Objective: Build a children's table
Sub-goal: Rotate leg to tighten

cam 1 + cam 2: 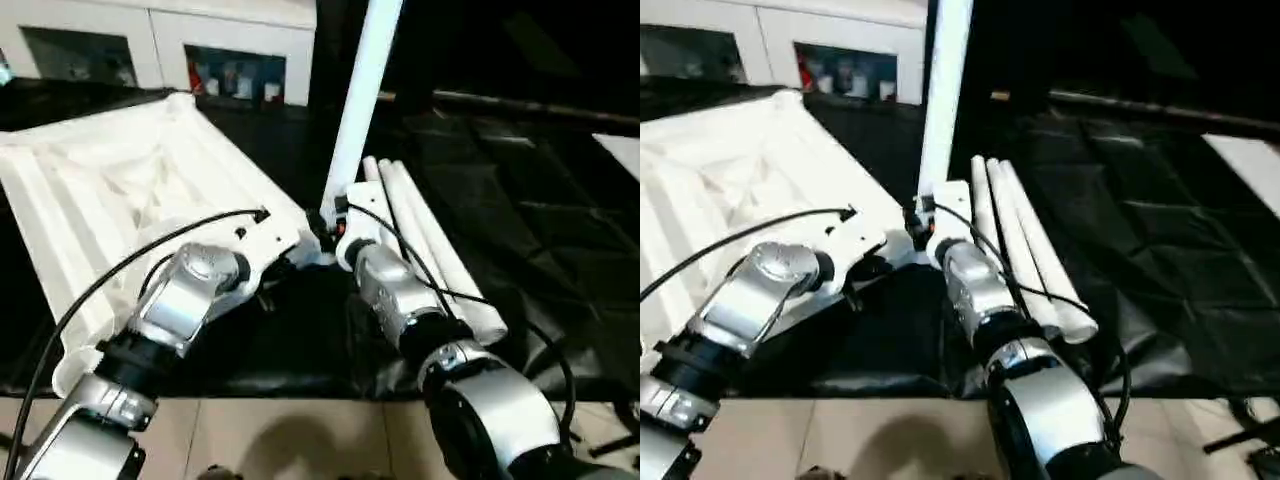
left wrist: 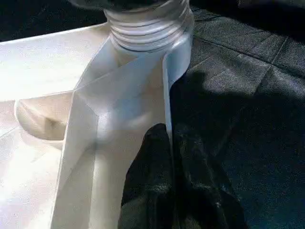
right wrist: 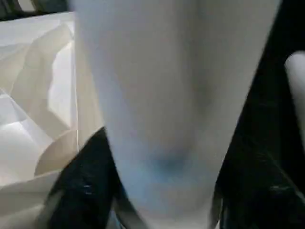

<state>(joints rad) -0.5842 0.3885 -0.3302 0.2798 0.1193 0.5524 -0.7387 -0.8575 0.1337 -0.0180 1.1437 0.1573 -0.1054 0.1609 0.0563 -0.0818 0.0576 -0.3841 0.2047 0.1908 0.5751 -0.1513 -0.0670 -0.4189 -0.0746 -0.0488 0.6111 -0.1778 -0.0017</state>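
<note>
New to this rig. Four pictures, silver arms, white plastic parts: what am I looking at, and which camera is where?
It is a two-armed humanoid robot building a children's table. The two wide pictures come from its head, looking down over its silver forearms; the two close-ups come from cameras on each wrist.

On the black-draped work table lies the white tabletop, ribbed underside up. Three spare legs lie beside it.

The left gripper has its fingers shut on a thin rib near the corner socket, steadying the tabletop. The right gripper sits around the base of the upright leg standing in that socket; how firm its grip is cannot be told.
</note>
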